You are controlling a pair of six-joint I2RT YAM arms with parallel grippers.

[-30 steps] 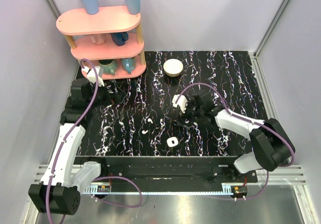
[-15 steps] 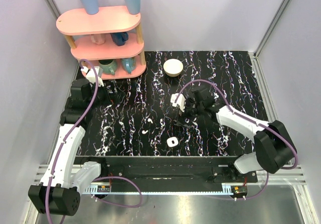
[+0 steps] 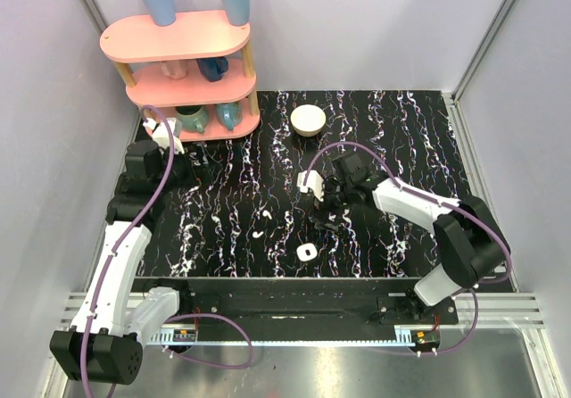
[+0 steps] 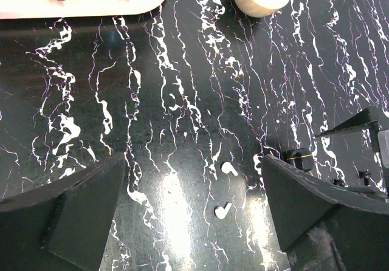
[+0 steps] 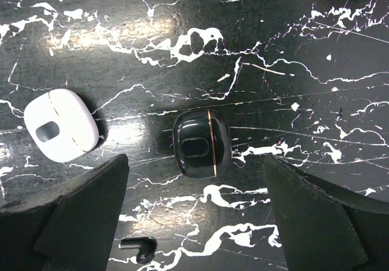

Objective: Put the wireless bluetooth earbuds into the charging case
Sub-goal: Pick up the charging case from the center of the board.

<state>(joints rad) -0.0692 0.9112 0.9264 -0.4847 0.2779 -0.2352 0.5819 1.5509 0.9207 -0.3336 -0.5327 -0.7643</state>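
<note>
I am running the left gripper (image 4: 193, 158) with its jaws spread wide and gripping nothing, and the right gripper (image 5: 194, 160) is standing just as wide and just as empty. Through the left wrist camera I am seeing the farther earbud (image 4: 228, 168) and the nearer earbud (image 4: 222, 210) lying on the table (image 4: 152, 70), a little off the middle of the gap between the fingers. They are near each other but not touching. The top view is showing that gripper back by the pink shelf (image 3: 178, 41), well apart from them. Under the right jaws a black case (image 5: 200, 143) is sitting in the gap, and that is not my target. The charging case (image 5: 61, 125) is lying outside the gap, past one fingertip toward the left edge of that view, with a black earbud (image 5: 137, 246) lying nearer the camera. I am judging the task as not yet begun: both white earbuds are lying apart from the charging case, and I cannot tell whether its lid is open.
</note>
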